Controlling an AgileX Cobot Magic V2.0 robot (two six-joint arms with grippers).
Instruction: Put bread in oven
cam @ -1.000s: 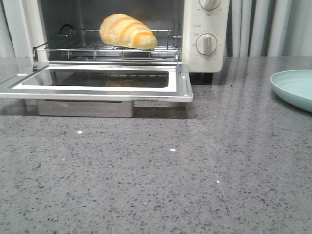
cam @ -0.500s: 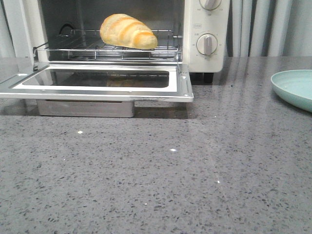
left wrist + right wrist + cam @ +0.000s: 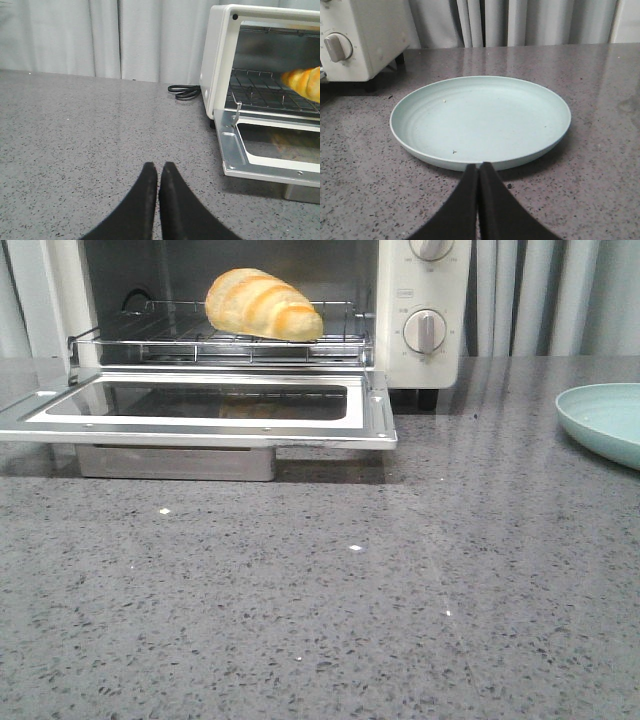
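The bread [image 3: 262,304], golden-yellow with orange-brown stripes, lies on the wire rack [image 3: 150,340] inside the cream-white oven [image 3: 440,355]. The oven's glass door [image 3: 200,405] hangs open, flat over the counter. In the left wrist view the bread's end [image 3: 304,84] shows at the frame's edge inside the oven [image 3: 215,65]. My left gripper [image 3: 158,167] is shut and empty above bare counter, apart from the oven door. My right gripper [image 3: 479,166] is shut and empty, just short of the plate's rim. Neither gripper shows in the front view.
An empty pale green plate [image 3: 480,120] sits on the grey speckled counter to the right of the oven, also in the front view [image 3: 605,420]. A black power cord [image 3: 184,92] lies behind the oven. Curtains hang at the back.
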